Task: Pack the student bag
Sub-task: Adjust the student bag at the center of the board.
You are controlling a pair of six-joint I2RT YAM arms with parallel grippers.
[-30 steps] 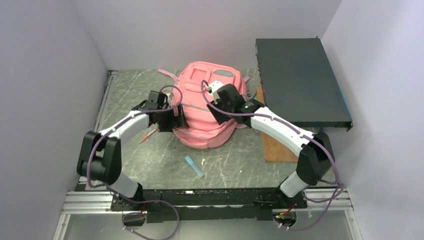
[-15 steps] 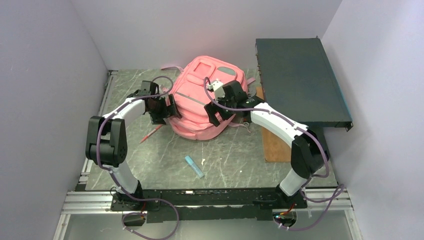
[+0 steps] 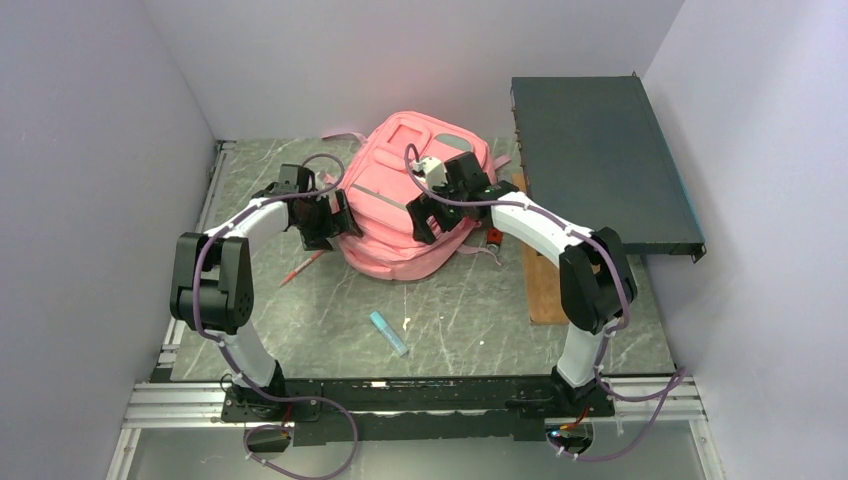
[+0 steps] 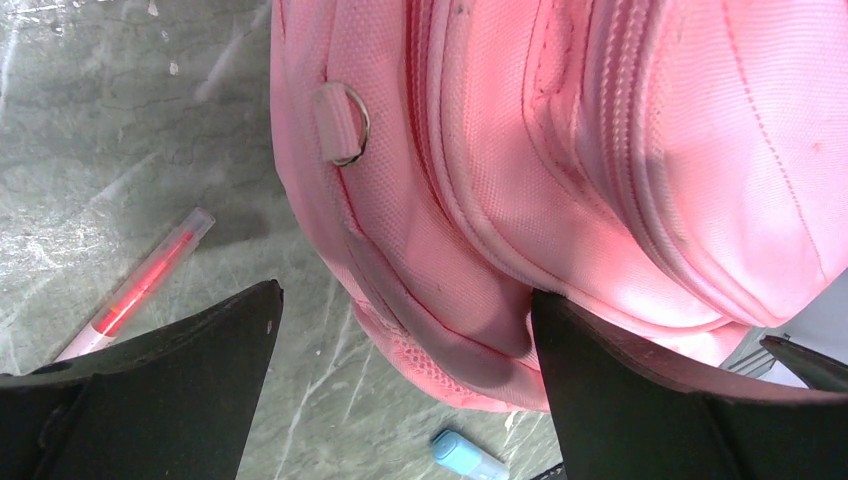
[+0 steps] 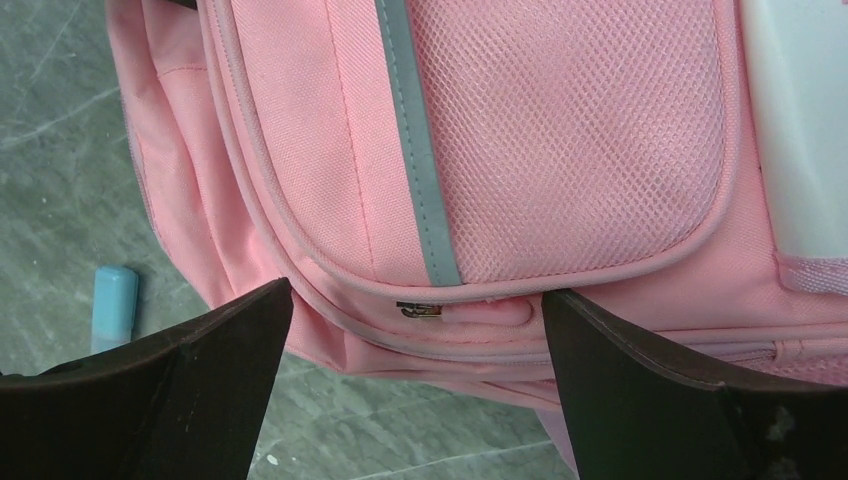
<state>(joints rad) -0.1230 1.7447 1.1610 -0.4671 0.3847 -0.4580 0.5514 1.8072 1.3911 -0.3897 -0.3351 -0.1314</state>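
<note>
The student bag (image 3: 405,205) lies flat on the far middle part of the desk (image 3: 450,310), with its front pockets turned up and one pink strap (image 3: 340,137) reaching out behind it to the left.

The left gripper (image 3: 335,225) is at the left lower side of the bag. Its jaws stand wide open, with the rounded edge of the bag between them. It grips nothing, and I cannot tell if the right finger (image 4: 640,400) touches the fabric. A small metal ring (image 4: 345,122) sits on this side of the bag.

The right gripper (image 3: 432,218) is over the front of the bag, also wide open and holding nothing. Under it are the mesh pocket (image 5: 570,130), a grey strip (image 5: 415,150) and a zip puller (image 5: 420,310) on the seam below the pocket.

A red pen (image 3: 300,268) lies on the desk just beside the bag on the left, below the left gripper. A light blue marker (image 3: 388,333) lies alone on the near side, apart from the bag. To the right of the bag there is a wooden board (image 3: 545,285). Over its far end a large dark flat case (image 3: 600,165) stands out, close to the right edge of the bag. A small red thing (image 3: 493,237) lies between the bag and the board; it is too small to name.
</note>
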